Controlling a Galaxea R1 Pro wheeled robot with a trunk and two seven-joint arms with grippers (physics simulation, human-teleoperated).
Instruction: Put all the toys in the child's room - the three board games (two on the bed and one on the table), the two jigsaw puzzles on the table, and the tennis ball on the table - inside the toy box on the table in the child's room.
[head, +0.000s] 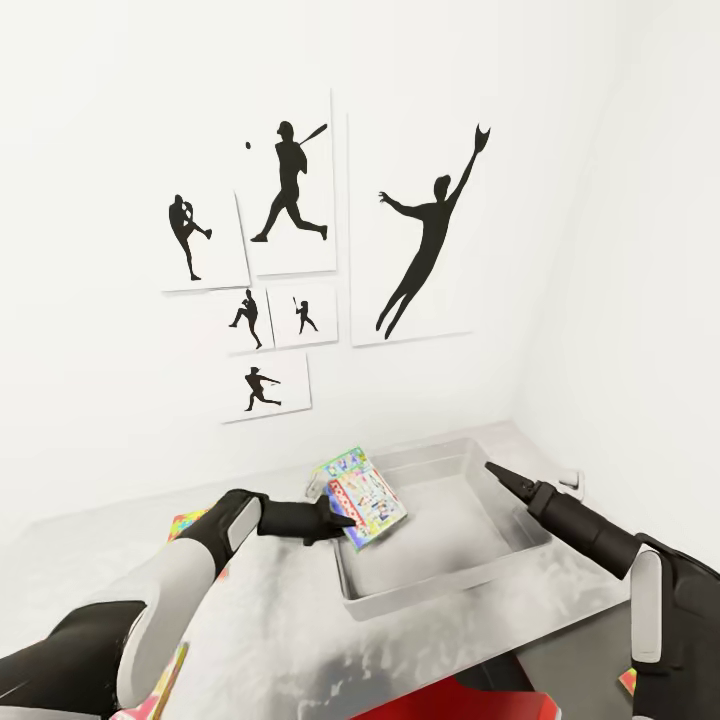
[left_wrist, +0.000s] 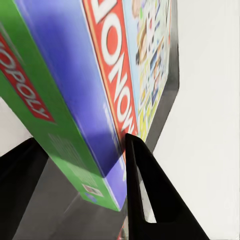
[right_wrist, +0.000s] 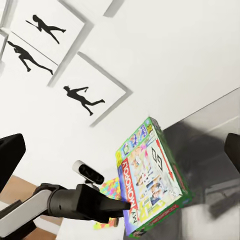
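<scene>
Overhead, from the head view, a white wall hung with black sports-silhouette pictures is seen above a pale grey bench. On the bench a wide, shallow light-grey toy box is set, near the right-hand wall. The left pincer is held at the box's near left corner, pinching a tilted Monopoly board game by one edge, so that the game is carried in the air over the box's left rim. A bright jigsaw puzzle is partly seen flat on the bench behind the left forearm. The right pincer is raised over the right side of the box, with its dark fingers spread wide apart and nothing between them.

Next, in the left wrist view, the Monopoly board game is shown very close, its green, blue and red-banner faces running away from the camera. One black finger is pressed against the box's printed face; the other finger is a dark shape at the opposite edge.

Lastly, in the right wrist view, the left pincer is seen clamped on the lower corner of the board game, which is tilted above the toy box. The jigsaw puzzle is glimpsed behind, and silhouette pictures are seen on the wall. The right pincer's own fingers are shown as dark shapes at the picture's two sides, wide apart.
</scene>
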